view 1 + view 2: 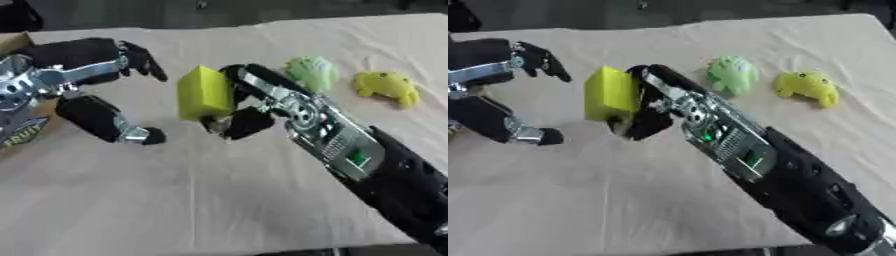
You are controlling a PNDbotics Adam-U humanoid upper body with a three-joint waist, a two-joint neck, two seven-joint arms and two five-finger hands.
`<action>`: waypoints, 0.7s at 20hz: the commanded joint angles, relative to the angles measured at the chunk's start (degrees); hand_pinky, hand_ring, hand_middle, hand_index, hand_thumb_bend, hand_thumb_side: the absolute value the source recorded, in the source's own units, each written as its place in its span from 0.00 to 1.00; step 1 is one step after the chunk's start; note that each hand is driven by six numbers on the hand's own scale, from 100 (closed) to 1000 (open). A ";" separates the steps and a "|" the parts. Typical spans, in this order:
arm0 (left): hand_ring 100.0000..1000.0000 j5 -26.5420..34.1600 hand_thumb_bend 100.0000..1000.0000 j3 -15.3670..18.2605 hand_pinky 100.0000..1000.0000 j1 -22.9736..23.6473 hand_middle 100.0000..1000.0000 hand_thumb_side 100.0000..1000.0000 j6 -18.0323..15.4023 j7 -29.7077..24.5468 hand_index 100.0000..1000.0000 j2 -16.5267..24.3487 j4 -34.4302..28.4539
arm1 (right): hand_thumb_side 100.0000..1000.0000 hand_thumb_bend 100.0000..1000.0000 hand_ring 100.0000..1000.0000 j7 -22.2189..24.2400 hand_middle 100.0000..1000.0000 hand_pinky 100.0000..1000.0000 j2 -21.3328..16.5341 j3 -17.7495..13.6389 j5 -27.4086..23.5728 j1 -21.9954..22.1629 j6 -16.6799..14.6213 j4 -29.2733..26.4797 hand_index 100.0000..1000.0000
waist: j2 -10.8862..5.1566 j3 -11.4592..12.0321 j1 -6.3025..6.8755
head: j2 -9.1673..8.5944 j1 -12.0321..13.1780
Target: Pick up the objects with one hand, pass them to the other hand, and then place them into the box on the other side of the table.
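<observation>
A: Status, L to R?
B: Box (pixel 19 134) at left edge, contents hidden. Left hand (pixel 87 95), upper left, was spread wide, empty. Right hand (pixel 254 102) pinched the yellow block (pixel 205 93) mid-frame, off the cloth (pixel 219 200), just beside the left.
A: Block's lie?
B: Long axis near upright. Handover pending; green toy (pixel 312 71) & yellow toy (pixel 387 86) waited upper right.

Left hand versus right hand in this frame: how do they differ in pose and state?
The right hand is curled round a yellow block and holds it up above the table; the left hand holds nothing. The left hand's fingers are spread open toward the block, while the right hand's are closed on it. The left hand is apart from the block. Both are black with silver parts.
</observation>
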 commanded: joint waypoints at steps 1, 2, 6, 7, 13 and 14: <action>0.81 -1.24 0.55 0.38 0.77 -1.03 0.77 0.47 0.41 0.36 0.84 1.42 -0.81 | 0.10 0.00 0.50 0.01 0.41 0.74 0.12 -0.22 -0.04 -1.31 0.29 -1.01 0.46 | -1.57 0.04 -0.09 | -0.19 0.02; 0.81 -1.79 0.56 0.29 0.77 -1.06 0.77 0.47 0.72 0.55 0.84 1.27 -0.71 | 0.10 0.00 0.50 0.03 0.41 0.74 0.16 -0.18 -0.08 -1.32 0.32 -1.01 0.46 | -1.57 0.03 -0.11 | -0.22 0.06; 0.81 -3.01 0.50 0.12 0.77 -1.31 0.77 0.47 1.85 0.93 0.84 0.69 -0.65 | 0.10 0.00 0.50 0.09 0.41 0.74 0.37 -0.01 -0.06 -1.34 0.47 -0.90 0.46 | -1.57 0.01 -0.12 | -0.18 0.15; 0.81 -3.09 0.47 0.19 0.76 -1.37 0.77 0.47 2.14 1.23 0.84 0.51 -0.72 | 0.10 0.00 0.50 0.12 0.41 0.74 0.45 0.03 0.02 -1.36 0.49 -0.91 0.46 | -1.56 0.01 -0.12 | -0.16 0.16; 0.81 -1.74 0.43 0.36 0.74 -1.86 0.76 0.59 3.42 4.01 0.84 -0.74 -1.18 | 0.10 0.00 0.50 0.37 0.41 0.74 0.90 -0.01 0.52 -1.48 0.43 -0.85 0.46 | -1.52 -0.04 -0.09 | -0.21 0.25; 0.81 -1.51 0.46 0.27 0.74 -1.87 0.76 0.62 3.59 4.43 0.85 -0.94 -1.10 | 0.10 0.00 0.50 0.42 0.41 0.74 0.92 0.01 0.54 -1.47 0.43 -0.82 0.46 | -1.51 -0.06 -0.10 | -0.19 0.28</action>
